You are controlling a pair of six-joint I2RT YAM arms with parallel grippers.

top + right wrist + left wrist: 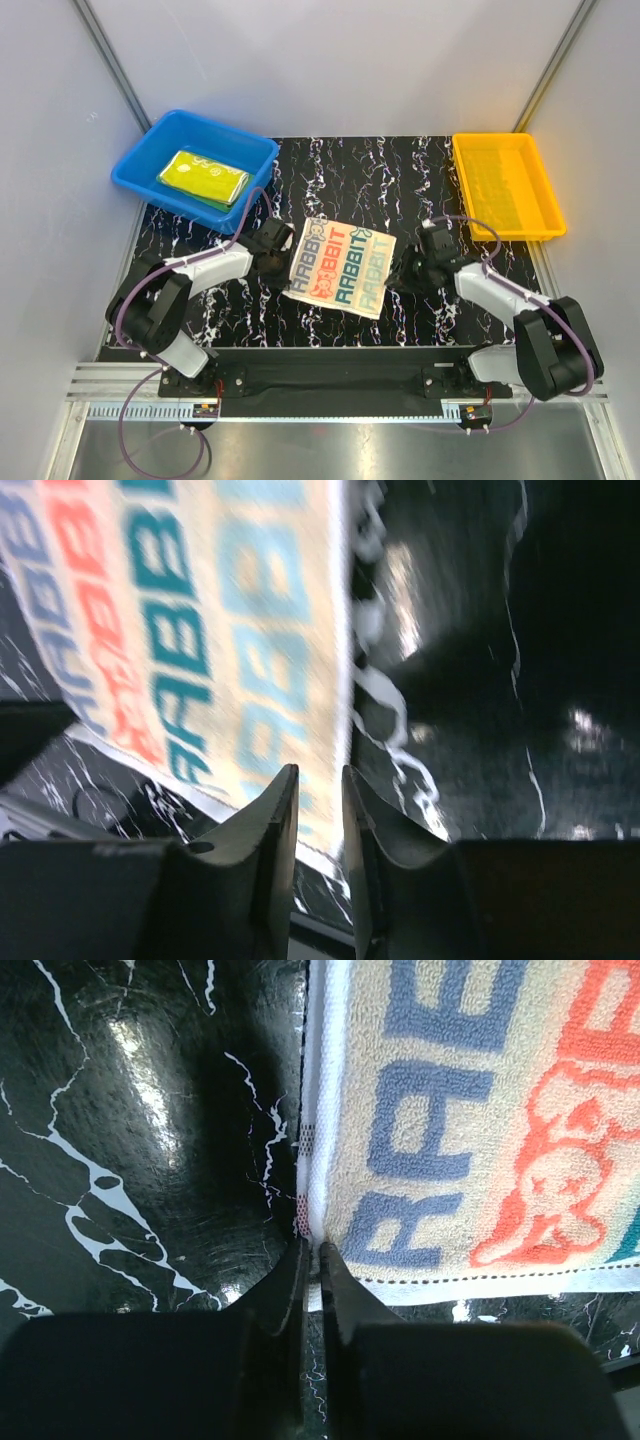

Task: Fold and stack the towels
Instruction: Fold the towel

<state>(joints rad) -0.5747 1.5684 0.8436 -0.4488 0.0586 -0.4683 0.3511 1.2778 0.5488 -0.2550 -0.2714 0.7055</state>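
Cream lettered towel (340, 265) lies flat; left hand (313, 1249) pinches its hem, right hand (319, 773) slightly parted.

Flat towel (340, 262) at centre of table (420, 160), left fingers (285, 1295) at its left edge, right fingers (270, 830) at its right. Bin (170, 205) with folded towel (203, 177) inside, upper left. Tray (525, 235) upper right, well apart from bin.

Blue bin (205, 130) far left, yellow tray (500, 185) far right; open marble tabletop (420, 170) between, behind towel (340, 265).
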